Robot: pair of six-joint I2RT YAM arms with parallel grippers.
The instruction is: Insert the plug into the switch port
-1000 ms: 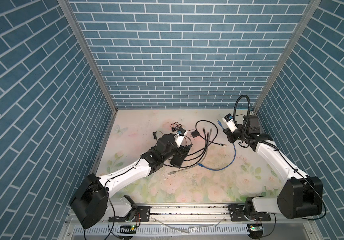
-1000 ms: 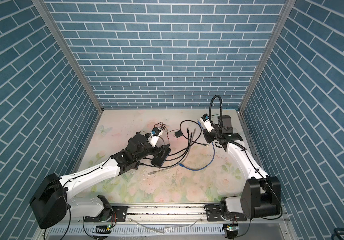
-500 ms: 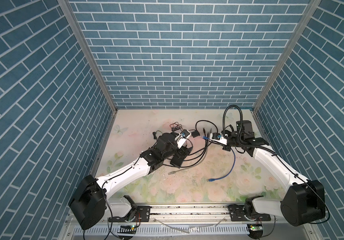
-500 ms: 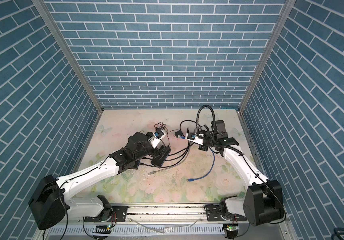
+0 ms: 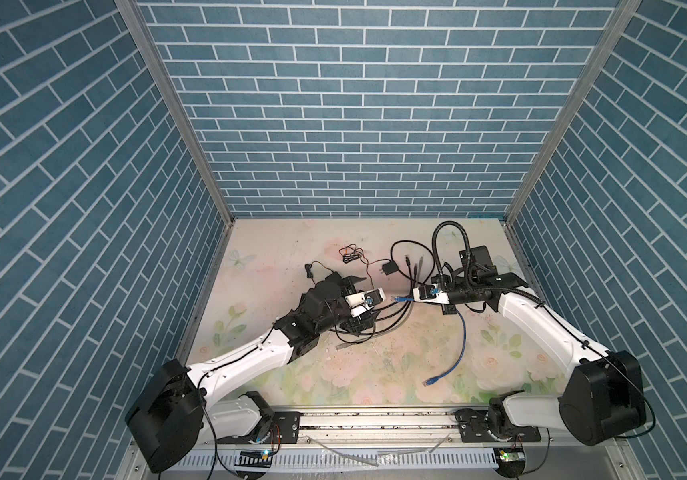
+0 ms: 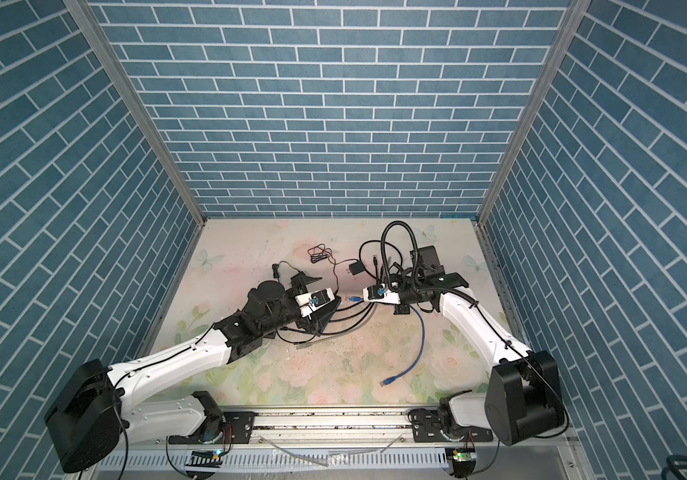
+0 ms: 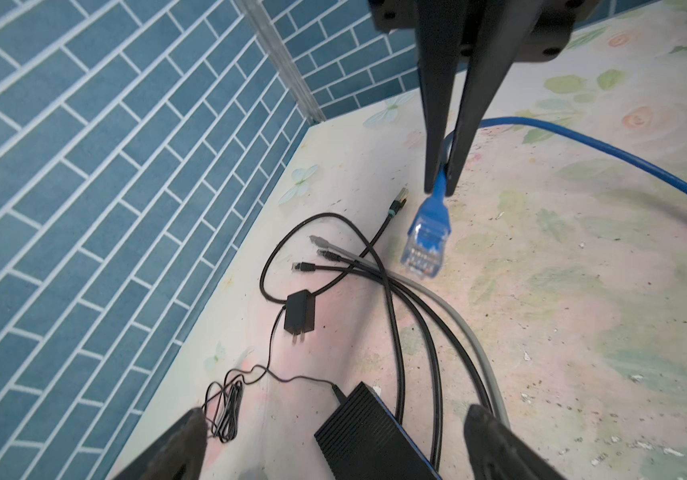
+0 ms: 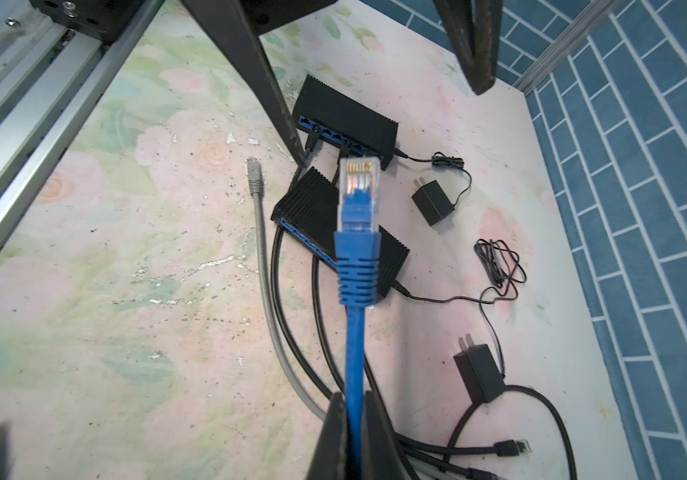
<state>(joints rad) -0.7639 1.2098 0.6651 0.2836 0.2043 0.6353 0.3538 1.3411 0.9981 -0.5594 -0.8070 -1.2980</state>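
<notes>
My right gripper (image 8: pixel 354 399) is shut on a blue Ethernet cable (image 8: pixel 354 340) a short way behind its plug (image 8: pixel 358 191). The clear-tipped plug sticks out in the air, pointing at two black switches (image 8: pixel 346 112) (image 8: pixel 312 208) with blue port faces. In both top views the plug (image 5: pixel 400 298) (image 6: pixel 353 298) hangs between the two grippers. My left gripper (image 7: pixel 335 419) is open, its fingers (image 7: pixel 183 440) wide apart over one switch (image 7: pixel 370 440). From there the plug (image 7: pixel 427 237) and the right gripper (image 7: pixel 439 189) show straight ahead.
Black and grey cables (image 8: pixel 267 291) run from the switches across the floral mat. Two black power adapters (image 8: pixel 433 203) (image 8: pixel 479 374) and coiled thin cords (image 8: pixel 499 266) lie near the tiled wall. The blue cable's free end (image 5: pixel 431 382) rests towards the front rail (image 5: pixel 375 419).
My right gripper has swung left and forward from the back right with the blue cable, bringing the plug close to the left gripper. The cable's loose end trailed along. The left gripper turned clearly and shifted a little.
</notes>
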